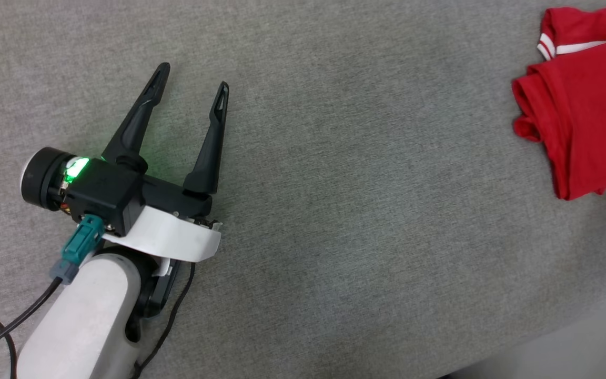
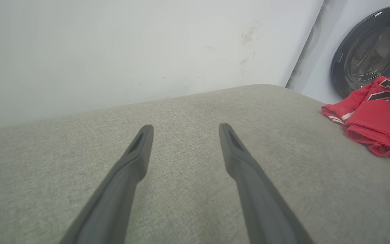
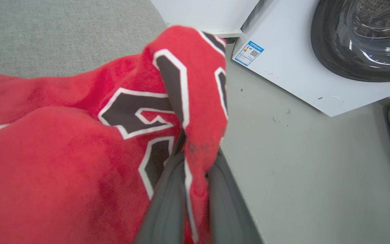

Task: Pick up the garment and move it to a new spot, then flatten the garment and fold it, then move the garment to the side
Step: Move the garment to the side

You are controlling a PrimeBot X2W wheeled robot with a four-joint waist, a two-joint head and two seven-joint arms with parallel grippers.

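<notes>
Grey fabric surface (image 1: 334,237); red garment (image 1: 587,105) bunched at edge, black white-outlined print, white stripes. L gripper (image 1: 193,75) spread, empty; R gripper (image 3: 196,159) clamps it.

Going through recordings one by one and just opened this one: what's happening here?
The right gripper is shut on a fold of the red garment, pinching its printed part. The garment lies bunched, not flattened, at the edge of the grey fabric surface, near a washing machine. The left gripper is open, holding nothing, over bare surface apart from the garment.
</notes>
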